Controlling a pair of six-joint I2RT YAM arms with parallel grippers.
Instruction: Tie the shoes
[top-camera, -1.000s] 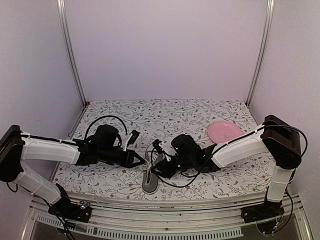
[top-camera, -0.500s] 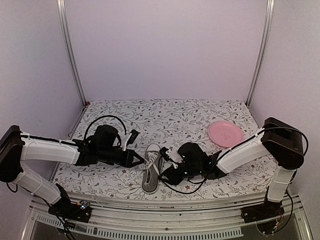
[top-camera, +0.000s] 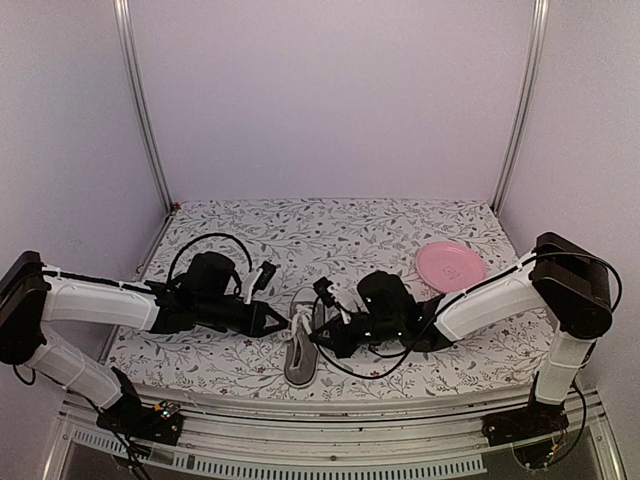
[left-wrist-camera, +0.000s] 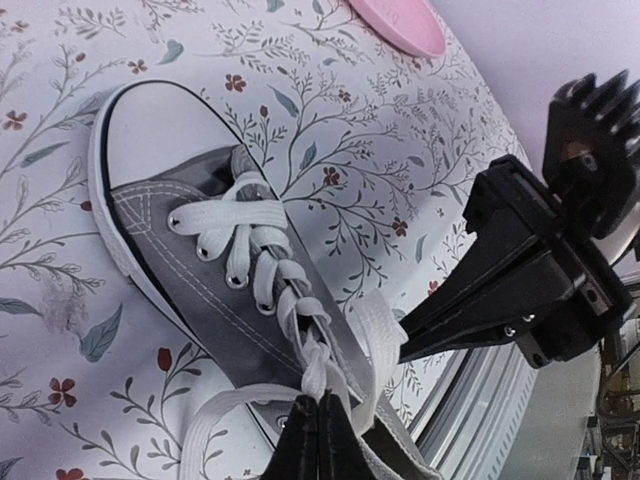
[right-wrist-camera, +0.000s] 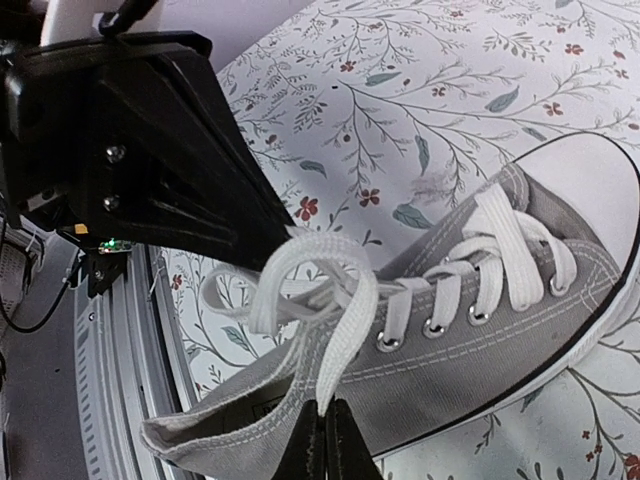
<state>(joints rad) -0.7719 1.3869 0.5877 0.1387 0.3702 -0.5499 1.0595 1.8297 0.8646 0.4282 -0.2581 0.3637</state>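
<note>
right gripper (right-wrist-camera: 325, 432) has closed on lace (right-wrist-camera: 348, 320); sneaker (top-camera: 299, 358) between it and left gripper (left-wrist-camera: 318, 440).

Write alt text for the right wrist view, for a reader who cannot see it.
The right gripper, shut, pinches a white lace of a grey sneaker on a floral table. The black left gripper reaches the lace loop from the upper left.

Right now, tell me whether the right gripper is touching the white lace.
Touching. The right wrist view shows the right gripper shut on the white lace, the strand pinched between its tips.
</note>
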